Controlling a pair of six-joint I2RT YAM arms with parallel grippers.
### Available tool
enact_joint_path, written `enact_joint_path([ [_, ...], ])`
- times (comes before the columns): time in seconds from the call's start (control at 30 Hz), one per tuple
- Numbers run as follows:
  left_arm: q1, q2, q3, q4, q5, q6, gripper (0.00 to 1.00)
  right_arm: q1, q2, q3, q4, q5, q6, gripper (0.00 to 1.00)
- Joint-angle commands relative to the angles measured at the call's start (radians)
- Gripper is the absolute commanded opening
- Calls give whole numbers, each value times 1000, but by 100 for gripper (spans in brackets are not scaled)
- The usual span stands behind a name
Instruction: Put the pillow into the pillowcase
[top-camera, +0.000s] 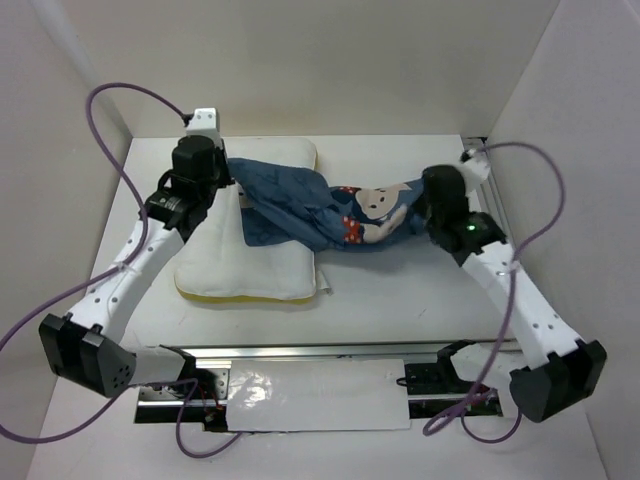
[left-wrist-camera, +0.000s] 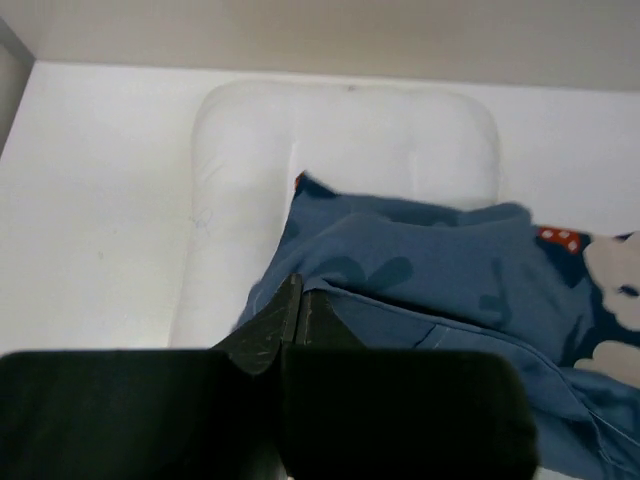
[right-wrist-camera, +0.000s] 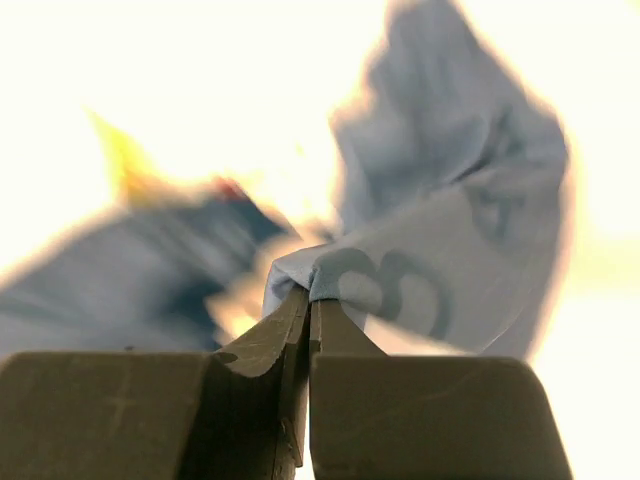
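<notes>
The left gripper (left-wrist-camera: 298, 308) pinches one end of the pillowcase (top-camera: 290, 205) over the pillow (top-camera: 240, 265). The right gripper (right-wrist-camera: 309, 312) pinches the other end above the bench (top-camera: 400, 290).

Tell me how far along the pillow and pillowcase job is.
Early. Done: each end of the pillowcase is pinched, one by the left gripper, the other by the right gripper. In hand: the case is bunched between them, draped across part of the pillow. Left: the pillow lies wholly outside the case; opening it and getting the pillow in is not yet done.
</notes>
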Motion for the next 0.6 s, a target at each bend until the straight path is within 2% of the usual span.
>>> enact_joint_path([
  [0.0, -19, -92, 106, 54, -13, 37, 0, -3, -95, 262, -85, 260, -49, 0],
  [0.03, -37, -121, 132, 54, -35, 57, 0, -3, -109, 306, -85, 341, -49, 0],
  [0.1, -49, -150, 163, 54, -54, 70, 0, -3, -120, 435, -85, 404, -67, 0],
  [0.33, -59, -293, 313, 3, -54, 133, 0, -3, -97, 872, 48, 593, -357, 0],
  [0.37, -59, -308, 339, -8, -54, 142, 0, -3, -86, 911, 76, 625, -441, 0],
  [0.47, -59, -374, 353, -17, -54, 163, 0, 6, -63, 1038, 208, 691, -612, 0],
  [0.53, -59, -399, 362, -26, -104, 172, 0, 30, -53, 1070, 366, 771, -717, 0],
  [0.57, -59, -410, 362, -26, -147, 173, 0, 44, -52, 1071, 434, 792, -845, 0],
])
